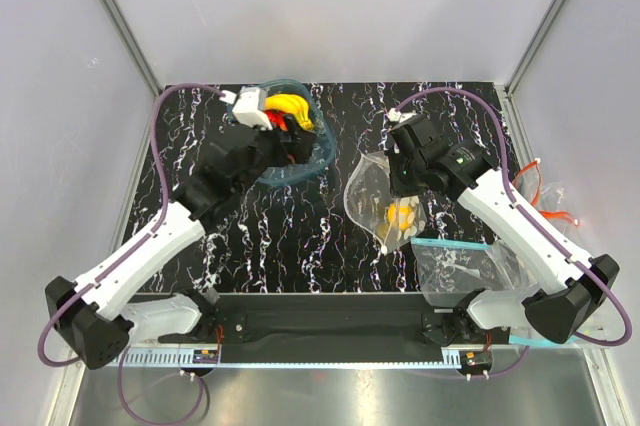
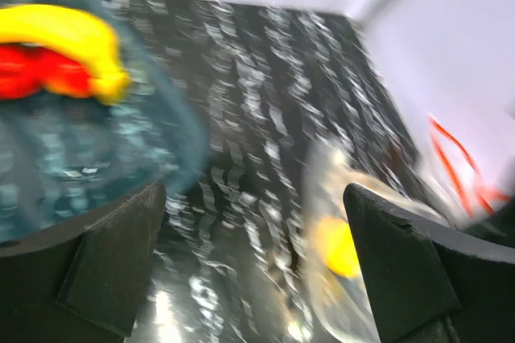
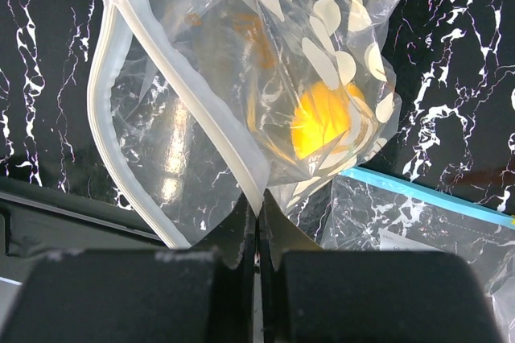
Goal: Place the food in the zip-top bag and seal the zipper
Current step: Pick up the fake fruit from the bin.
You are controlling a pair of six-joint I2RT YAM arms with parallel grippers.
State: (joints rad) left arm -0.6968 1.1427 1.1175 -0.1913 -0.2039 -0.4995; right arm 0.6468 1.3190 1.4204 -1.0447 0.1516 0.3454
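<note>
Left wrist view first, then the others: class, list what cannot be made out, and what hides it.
- Left wrist view: motion blur; the red pieces beside the banana bunch cannot be counted.
- Top view: the left tool covers part of the bowl.
- Right wrist view: crinkled, dotted plastic of the zip-top bag blurs the yellow piece; its kind is unclear.
- Right wrist view: teal-strip bag is cut off by the edge.

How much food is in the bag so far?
One yellow piece sits inside the bag. The right gripper pinches its mouth, holding it open. The left gripper hangs open by the bowl, where the banana and red pieces wait. The zipper is unsealed.
</note>
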